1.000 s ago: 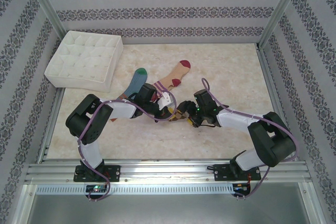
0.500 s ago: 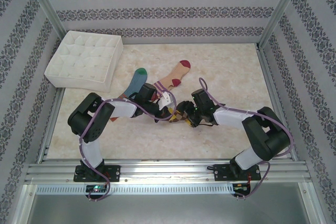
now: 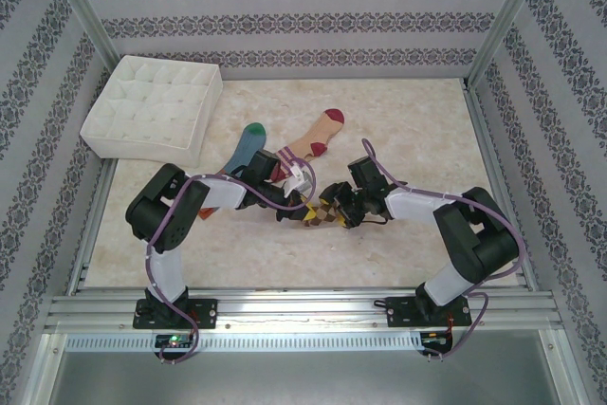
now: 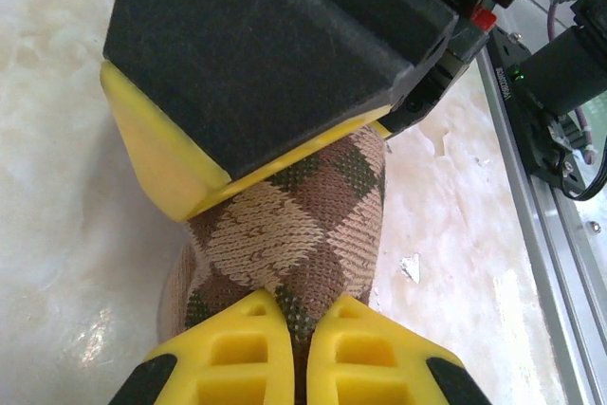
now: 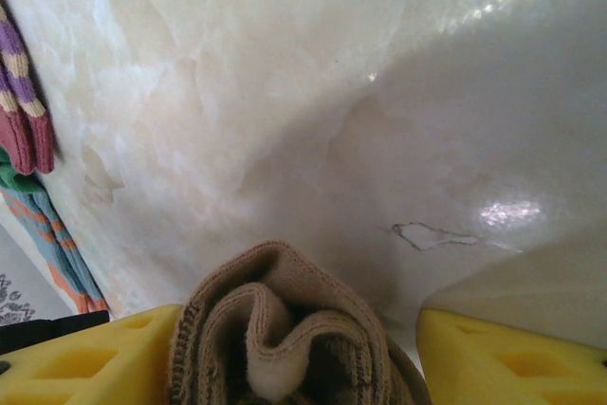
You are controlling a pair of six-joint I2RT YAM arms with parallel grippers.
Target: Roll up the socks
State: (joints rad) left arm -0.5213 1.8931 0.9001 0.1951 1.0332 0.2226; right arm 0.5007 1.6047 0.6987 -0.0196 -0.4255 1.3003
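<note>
The brown-tan argyle sock (image 3: 320, 214) lies partly rolled at mid-table between both grippers. My left gripper (image 4: 299, 315) is shut on it, pinching a fold of the argyle sock (image 4: 303, 206). My right gripper (image 5: 299, 348) straddles the rolled end (image 5: 285, 329): its left finger (image 5: 85, 358) touches the roll, its right finger (image 5: 503, 353) stands apart, so it is open. In the top view the left gripper (image 3: 302, 204) and right gripper (image 3: 340, 208) nearly meet. The blue sock (image 3: 248, 144) and tan sock (image 3: 318, 135) lie flat behind them.
A white quilted box (image 3: 152, 106) sits at the back left. Aluminium rails (image 3: 303, 305) run along the near edge, and patterned walls close in the sides. In the right wrist view the other socks' striped cuffs (image 5: 28, 130) show at the left edge.
My right gripper has lowered slightly toward the table and its jaws have narrowed around the roll. More of the argyle sock now shows between the two grippers.
</note>
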